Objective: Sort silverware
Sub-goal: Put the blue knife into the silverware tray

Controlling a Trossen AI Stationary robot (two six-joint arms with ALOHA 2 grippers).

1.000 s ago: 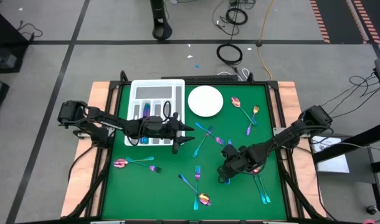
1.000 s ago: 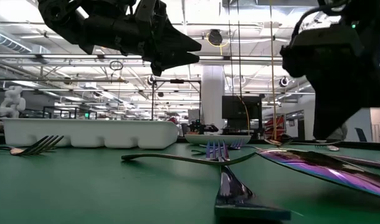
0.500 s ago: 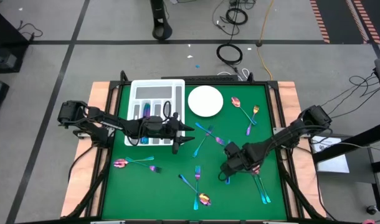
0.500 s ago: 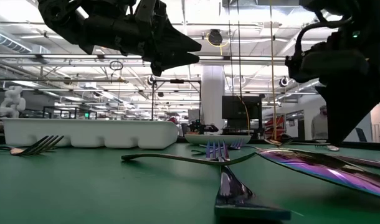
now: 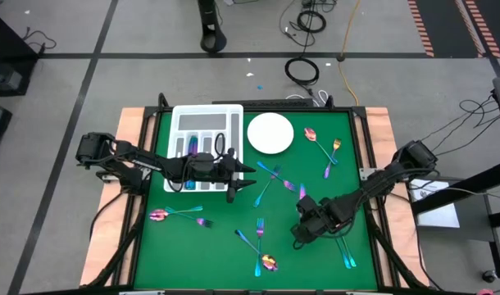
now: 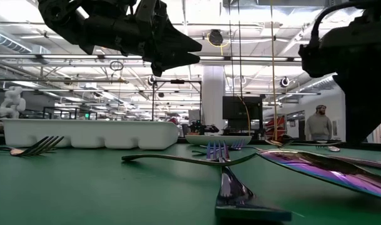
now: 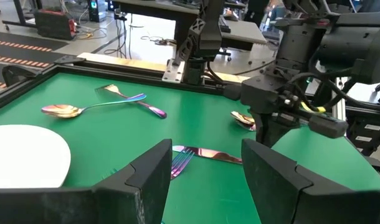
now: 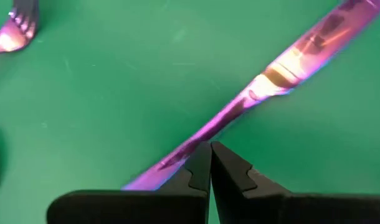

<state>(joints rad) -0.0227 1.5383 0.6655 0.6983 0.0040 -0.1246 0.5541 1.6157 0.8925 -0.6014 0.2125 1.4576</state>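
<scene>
Green cloth covers the surface [image 5: 193, 246], and two dark arms reach over it from the sides. The left arm lies stretched out flat from the left edge, over the white tray [image 5: 206, 131]. The left gripper [image 5: 243, 182] hangs in the air past the tray with its fingers [image 7: 146, 180] spread wide and nothing between them. The right arm bends in from the right edge and dips low. The right gripper [image 5: 300, 235] points down at the cloth, its fingers [image 8: 199, 171] pressed together. Their tips sit right over a pink knife [image 8: 265, 84], maybe touching it. Shiny silverware [image 5: 266, 182] lies scattered on the cloth, and some is near the round plate [image 5: 270, 133].
</scene>
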